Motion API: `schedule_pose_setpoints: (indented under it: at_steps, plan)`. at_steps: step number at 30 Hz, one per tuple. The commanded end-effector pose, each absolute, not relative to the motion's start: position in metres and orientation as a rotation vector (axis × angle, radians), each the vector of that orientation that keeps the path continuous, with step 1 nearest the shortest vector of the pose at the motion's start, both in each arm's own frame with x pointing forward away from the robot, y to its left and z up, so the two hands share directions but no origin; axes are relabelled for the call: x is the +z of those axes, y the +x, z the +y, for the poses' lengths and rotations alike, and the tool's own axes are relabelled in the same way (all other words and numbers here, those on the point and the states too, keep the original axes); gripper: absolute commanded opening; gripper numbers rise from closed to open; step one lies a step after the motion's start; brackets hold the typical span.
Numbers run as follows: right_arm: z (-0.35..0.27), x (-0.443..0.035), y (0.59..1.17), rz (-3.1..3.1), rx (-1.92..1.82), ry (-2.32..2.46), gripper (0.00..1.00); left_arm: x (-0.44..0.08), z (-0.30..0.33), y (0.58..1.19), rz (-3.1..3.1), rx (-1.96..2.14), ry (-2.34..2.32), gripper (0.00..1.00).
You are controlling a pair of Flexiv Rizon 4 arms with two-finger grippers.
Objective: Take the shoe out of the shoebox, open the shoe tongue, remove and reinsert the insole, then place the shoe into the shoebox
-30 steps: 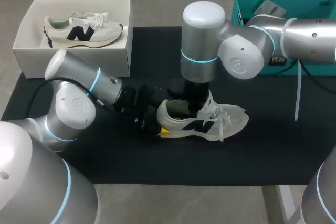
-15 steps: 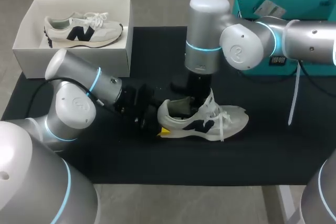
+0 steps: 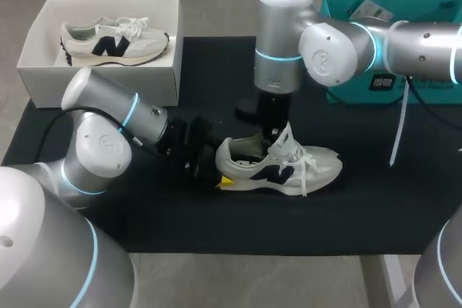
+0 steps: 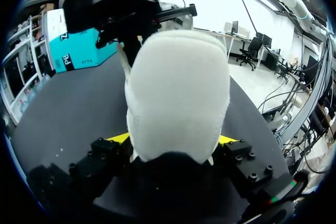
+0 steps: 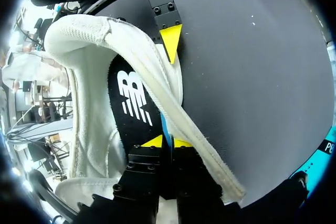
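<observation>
A white sneaker (image 3: 317, 164) with a dark logo stands upright on the black mat (image 3: 216, 229). My left gripper (image 3: 220, 171) holds its heel. In the left wrist view the heel (image 4: 178, 87) fills the gap of that gripper (image 4: 173, 139), with both yellow tips against it. My right gripper (image 3: 271, 138) reaches down into the shoe's opening beside the raised tongue. In the right wrist view its tips (image 5: 167, 141) are pressed together on the edge of the black insole (image 5: 131, 98) inside the shoe (image 5: 89, 103).
A white shoebox (image 3: 170, 48) at the back left holds a second matching sneaker (image 3: 108, 40). A teal box (image 3: 339, 12) stands at the back right behind my right arm. The mat's front strip is bare.
My right gripper has closed inside the shoe, and that arm's wrist has shifted slightly back and to the right. The left arm and the shoe have stayed put.
</observation>
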State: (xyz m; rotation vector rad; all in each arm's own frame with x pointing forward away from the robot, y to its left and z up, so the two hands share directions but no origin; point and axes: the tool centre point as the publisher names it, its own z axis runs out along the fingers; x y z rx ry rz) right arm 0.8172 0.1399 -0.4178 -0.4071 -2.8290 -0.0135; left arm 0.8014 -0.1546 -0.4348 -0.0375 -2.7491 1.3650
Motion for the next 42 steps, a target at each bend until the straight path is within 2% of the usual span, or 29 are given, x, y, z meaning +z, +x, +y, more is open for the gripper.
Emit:
schedule_pose_setpoints:
  at_steps: [1, 15, 34, 42]
  plan:
    - [0.132, -0.446, 0.794, -2.878, -0.033, -0.436, 0.0, -0.438, -0.156, 0.802, -2.75, 1.365, -0.036, 0.0]
    - [0.128, -0.383, 0.798, -3.035, -0.025, -0.452, 0.0, -0.438, -0.156, 0.802, -2.75, 1.365, -0.036, 0.0]
    - [0.111, -0.359, 0.795, -3.121, -0.156, -0.482, 0.0, -0.438, -0.156, 0.802, -2.75, 1.365, -0.036, 0.0]
    - [0.104, -0.347, 0.791, -3.185, -0.427, -0.521, 0.0, -0.438, -0.156, 0.802, -2.75, 1.365, -0.036, 0.0]
